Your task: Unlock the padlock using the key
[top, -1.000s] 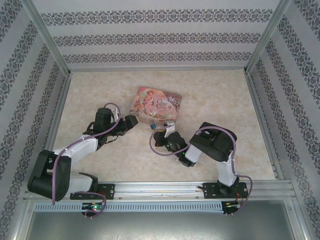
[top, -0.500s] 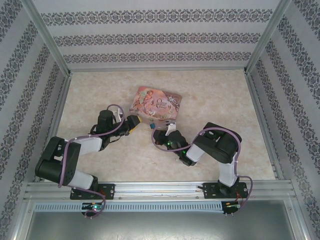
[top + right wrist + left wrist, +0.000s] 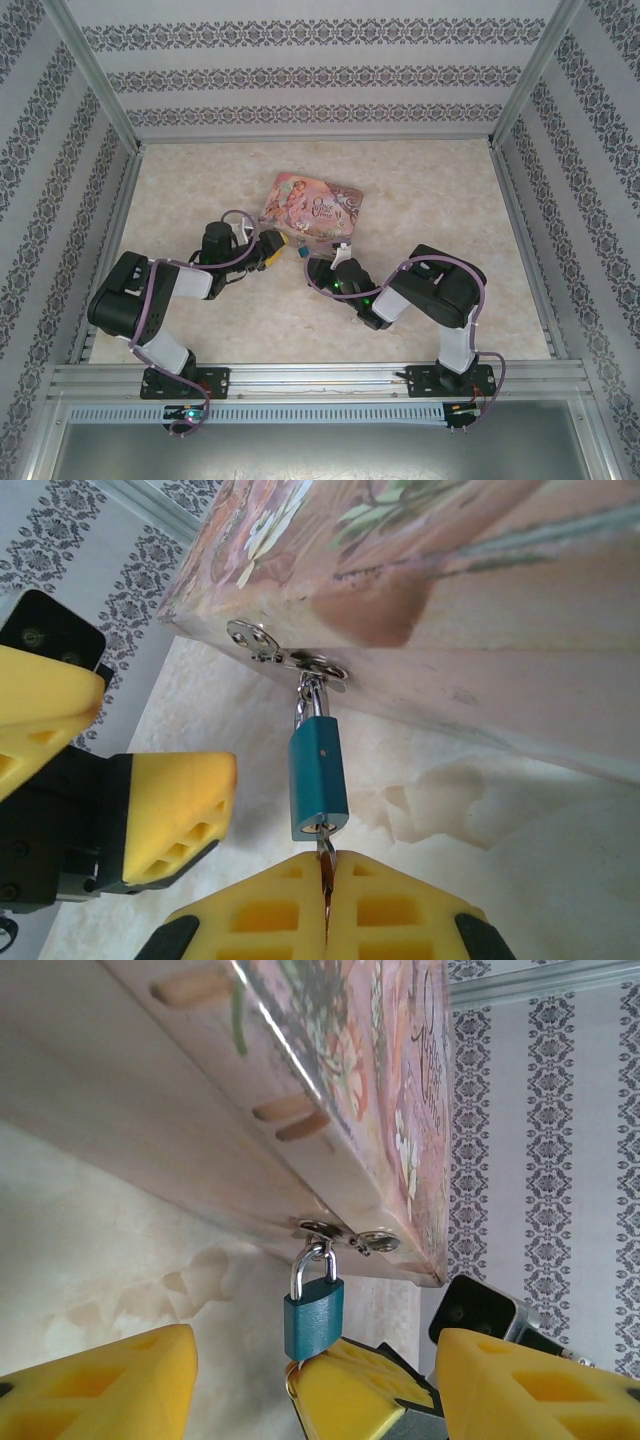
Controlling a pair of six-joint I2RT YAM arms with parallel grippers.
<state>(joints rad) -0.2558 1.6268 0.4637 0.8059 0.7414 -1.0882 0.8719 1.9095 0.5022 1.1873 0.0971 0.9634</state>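
The teal padlock point(image 3: 318, 780) hangs by its silvery shackle from the hasp point(image 3: 290, 660) on the pink box point(image 3: 312, 205). My right gripper point(image 3: 326, 880) is shut on the thin dark key point(image 3: 325, 863). The key's tip sits in the keyhole at the padlock's lower end. In the left wrist view the padlock point(image 3: 313, 1315) lies between the wide-apart yellow fingers point(image 3: 110, 1385) of my left gripper point(image 3: 315, 1360), which is open and touches nothing. From above, the left gripper point(image 3: 283, 248) is just left of the padlock and the right gripper point(image 3: 312, 264) is at it.
The box stands on the beige tabletop point(image 3: 420, 190) near the middle, its front wall just behind both grippers. Patterned walls close in the back and sides. A metal rail point(image 3: 320, 375) runs along the near edge by the arm bases.
My left arm has folded in and carried its open gripper rightwards towards the padlock. The right gripper has kept its hold on the key and barely shifted.
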